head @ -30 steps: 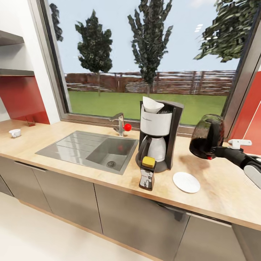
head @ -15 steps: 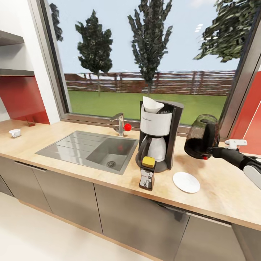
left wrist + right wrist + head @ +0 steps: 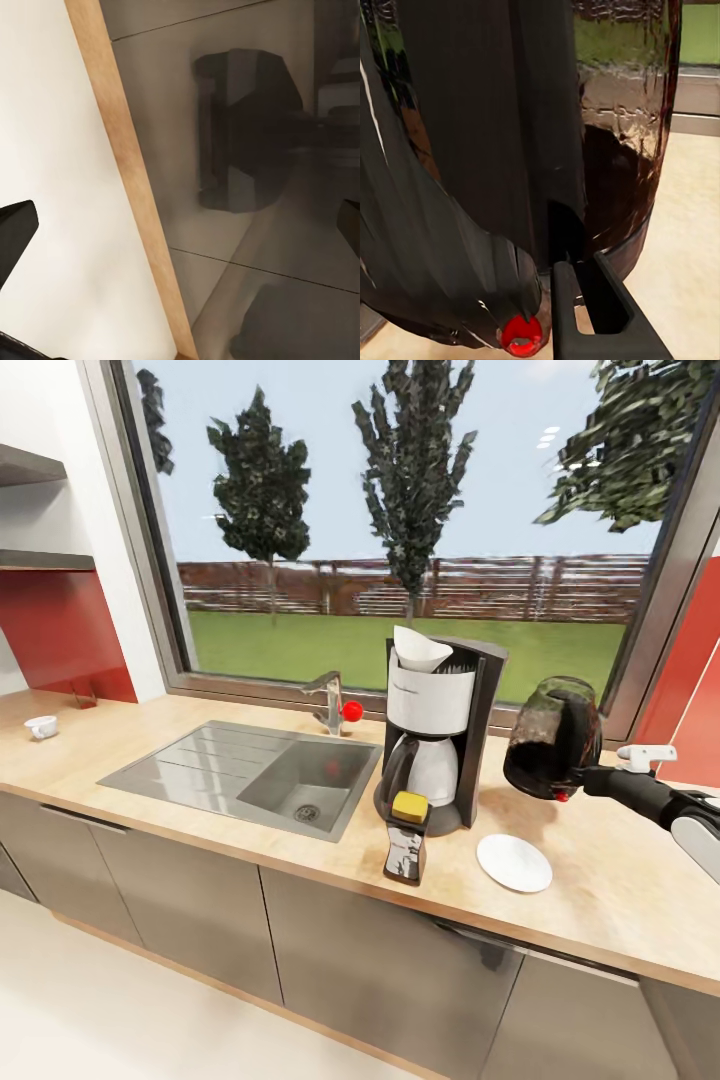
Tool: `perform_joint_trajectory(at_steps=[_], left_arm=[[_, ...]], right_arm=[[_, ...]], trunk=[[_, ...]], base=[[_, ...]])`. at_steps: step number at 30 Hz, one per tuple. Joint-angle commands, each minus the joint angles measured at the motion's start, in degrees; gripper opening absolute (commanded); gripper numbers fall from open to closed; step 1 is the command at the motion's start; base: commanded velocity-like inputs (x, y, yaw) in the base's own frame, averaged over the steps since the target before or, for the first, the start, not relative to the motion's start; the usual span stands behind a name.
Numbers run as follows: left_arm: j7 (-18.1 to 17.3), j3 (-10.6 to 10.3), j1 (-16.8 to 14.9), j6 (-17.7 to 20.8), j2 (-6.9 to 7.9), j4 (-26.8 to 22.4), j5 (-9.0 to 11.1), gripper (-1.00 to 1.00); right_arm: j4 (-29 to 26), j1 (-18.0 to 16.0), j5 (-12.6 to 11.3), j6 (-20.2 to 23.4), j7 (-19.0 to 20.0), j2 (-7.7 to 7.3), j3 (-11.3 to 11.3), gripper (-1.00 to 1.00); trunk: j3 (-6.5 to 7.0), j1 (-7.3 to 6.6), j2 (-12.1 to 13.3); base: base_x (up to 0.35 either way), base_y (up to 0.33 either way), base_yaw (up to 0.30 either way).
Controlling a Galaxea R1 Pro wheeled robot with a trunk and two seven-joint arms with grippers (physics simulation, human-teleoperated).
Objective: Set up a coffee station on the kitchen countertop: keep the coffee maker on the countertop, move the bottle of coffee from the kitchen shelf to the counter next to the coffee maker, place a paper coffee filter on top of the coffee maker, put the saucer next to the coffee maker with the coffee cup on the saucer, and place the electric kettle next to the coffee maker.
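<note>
right claw [image 3: 585, 780] hidden behind electric kettle [image 3: 552, 738], forearm cut off

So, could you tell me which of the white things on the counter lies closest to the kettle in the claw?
The saucer: it lies flat just below the raised kettle, right of the coffee maker. The cup sits far off at the counter's left end.

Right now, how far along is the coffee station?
Done: paper filter sits atop the coffee maker, with the coffee bottle and saucer beside it. In hand: the right gripper holds the electric kettle tilted above the counter. Left: set the kettle down, then bring the cup to the saucer.
</note>
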Motion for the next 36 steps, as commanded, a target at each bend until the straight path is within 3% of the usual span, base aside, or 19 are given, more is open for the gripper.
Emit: perform_joint_trajectory(at_steps=[1,36], left_arm=[[-0.14,-0.48,0.03,0.25,0.0,-0.08,0.57,1.0],[-0.16,-0.48,0.03,0.25,0.0,-0.08,0.57,1.0]], right_arm=[[-0.07,-0.11,-0.44,0.11,-0.37,-0.05,0.13,-1.0],[-0.1,-0.11,-0.44,0.33,1.58,-0.05,0.13,-1.0]], trunk=[[-0.05,0.0,-0.04],[-1.47,0.0,-0.04]], base=[[0.0,0.0,0.0],[0.0,0.0,0.0]])
